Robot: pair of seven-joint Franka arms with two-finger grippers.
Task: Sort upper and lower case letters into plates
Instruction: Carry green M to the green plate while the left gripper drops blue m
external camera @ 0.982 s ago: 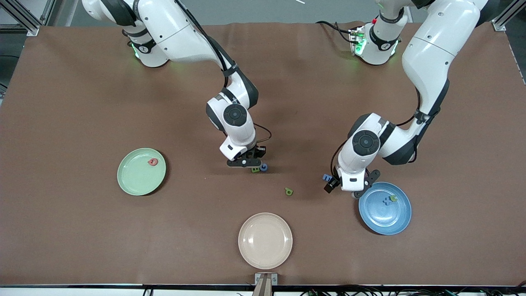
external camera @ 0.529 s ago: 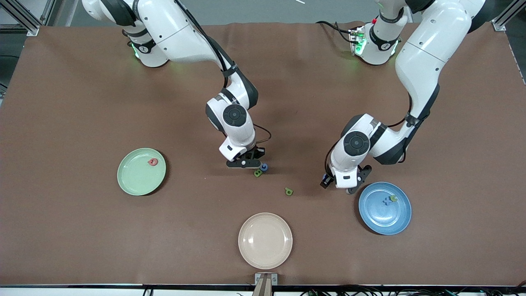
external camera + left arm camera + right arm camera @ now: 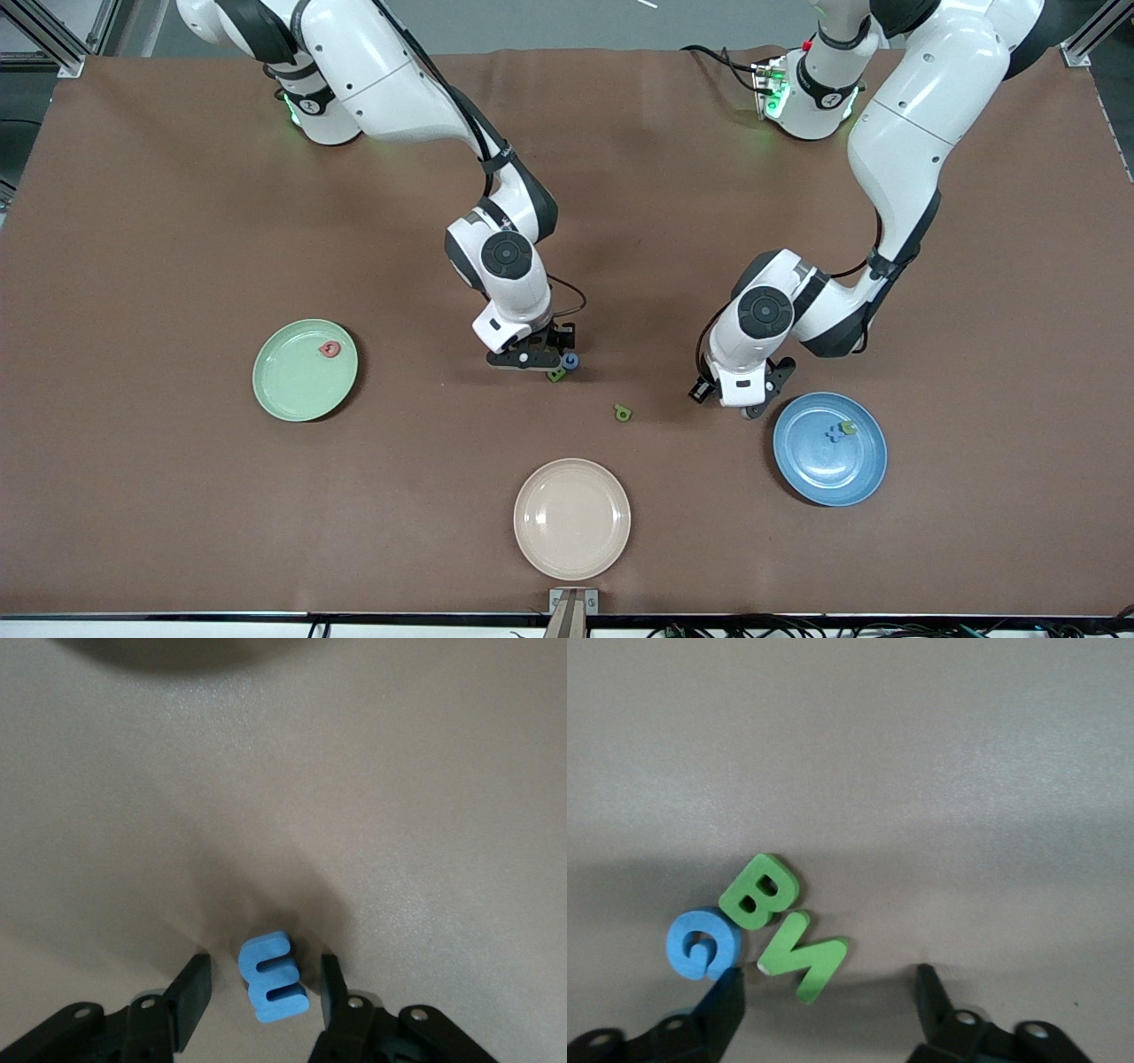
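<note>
- My left pincer (image 3: 263,979) is low over the table (image 3: 177,221), just off the rim of the blue plate (image 3: 855,470) on the side toward the middle. Its fingers (image 3: 190,988) stand either side of a blue lower-case m, with a gap showing on both sides, so nothing is gripped yet.
- My right pincer (image 3: 824,997) is down at the middle of the table, fingers spread wide and empty. A little clump lies at its tips: a blue G (image 3: 702,943), a green B (image 3: 759,891) and a green N or Z, packed together and touching.
- Step in hand, as I read it: both arms are at a pick. The left is taking the m; the right is over its clump with nothing chosen yet.
- Next for the left: finish the squeeze on the m, lift straight up, carry it to whichever plate is taking lower-case letters.
- Next for the right: the N or Z lies between my fingers but leans on its neighbours, so I need to take one piece cleanly without dragging the others.
- Farther out: a loose green letter (image 3: 623,413) lies between the two arms, nearer the front camera.
- The green plate (image 3: 292,390) holds one red piece (image 3: 330,350); the blue plate holds a blue piece (image 3: 833,432) and a green piece (image 3: 849,428).
- The beige plate (image 3: 571,518) takes no part.
</note>
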